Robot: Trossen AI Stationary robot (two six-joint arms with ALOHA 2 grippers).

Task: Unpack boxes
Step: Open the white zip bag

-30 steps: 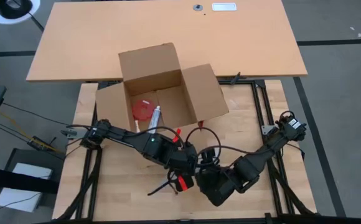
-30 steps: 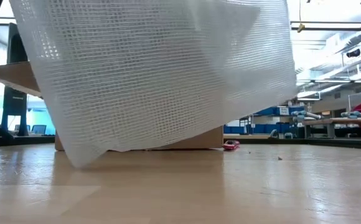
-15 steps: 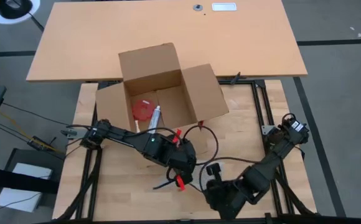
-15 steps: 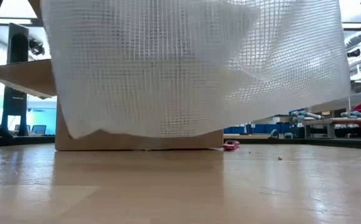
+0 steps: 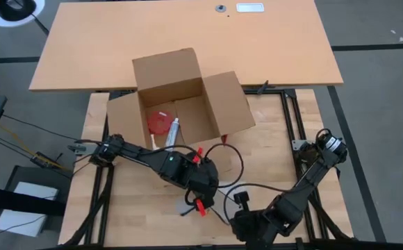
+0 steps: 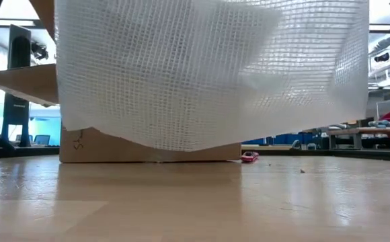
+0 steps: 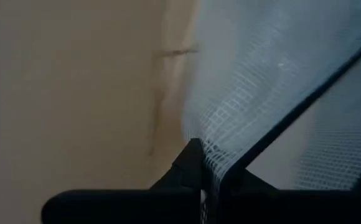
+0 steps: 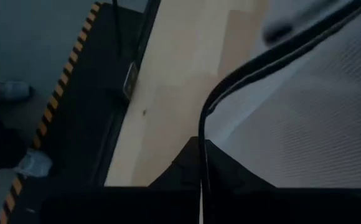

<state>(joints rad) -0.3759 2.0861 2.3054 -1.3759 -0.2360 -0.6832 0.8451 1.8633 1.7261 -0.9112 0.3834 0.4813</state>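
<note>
- The carton (image 5: 185, 98) stands open near the far edge of the wooden table (image 5: 278, 156), its four flaps spread outward; the far flap lies over the edge of the tan desk (image 5: 187, 31) behind it.
- Inside the carton lie a round red item (image 5: 158, 123) and, just beside it, a slim white tube (image 5: 171, 132).
- From the low view the carton's side (image 6: 101, 149) shows as a brown strip on the table, with a small red thing (image 6: 249, 156) lying beside its corner.
- The left gripper (image 5: 200, 196) is over the near middle of the table, well clear of the carton; its jaws are clenched on the dark-edged rim of a clear mesh-patterned plastic bag (image 7: 255, 112), seen close in the left wrist view.
- That bag (image 6: 208, 67) hangs in front of the low camera and fills most of its upper view, its lower edge off the table.
- The right gripper (image 5: 251, 226) is high above the table's near edge, beside the left one; its jaws are clenched, with the bag's dark rim (image 8: 243, 81) running right at their tip, though whether they pinch it I cannot tell.
- The table's right half is bare wood, bounded by a black frame (image 5: 295, 132).
- Past the near edge, the right wrist view shows dark floor with a yellow-and-black striped strip (image 8: 56, 106).
</note>
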